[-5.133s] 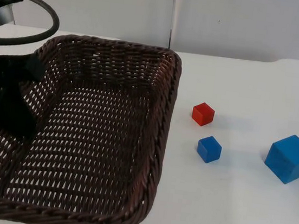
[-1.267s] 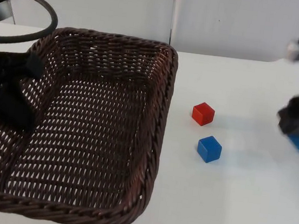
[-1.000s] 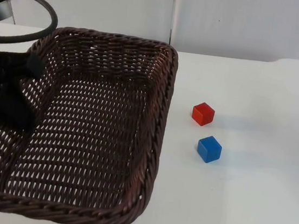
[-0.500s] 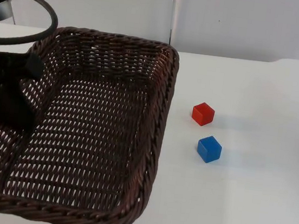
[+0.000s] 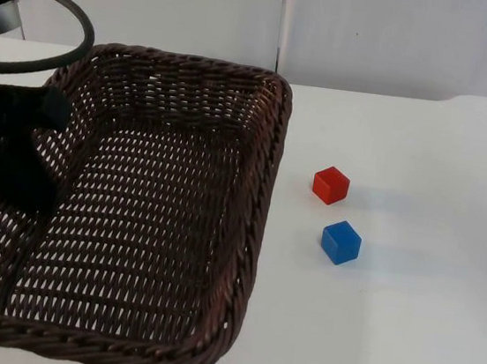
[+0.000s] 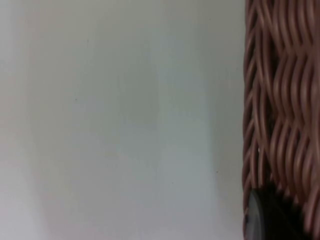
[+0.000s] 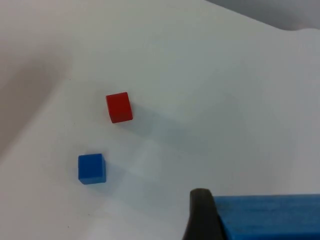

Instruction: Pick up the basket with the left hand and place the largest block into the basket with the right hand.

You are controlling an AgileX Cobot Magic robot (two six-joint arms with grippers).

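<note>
On the white tabletop (image 5: pixel 401 343) the wicker basket (image 5: pixel 133 213) sits big and stiff, light for its bulk; left tool (image 5: pixel 16 150) clamps its rim. Large blue block (image 7: pixel 270 217) is pinched in the right tool (image 7: pixel 210 220), above the tabletop: rigid, light, smooth faces, best held on flat sides. Small blue block (image 5: pixel 341 242) and red block (image 5: pixel 330 185) lie beside the basket.
</note>
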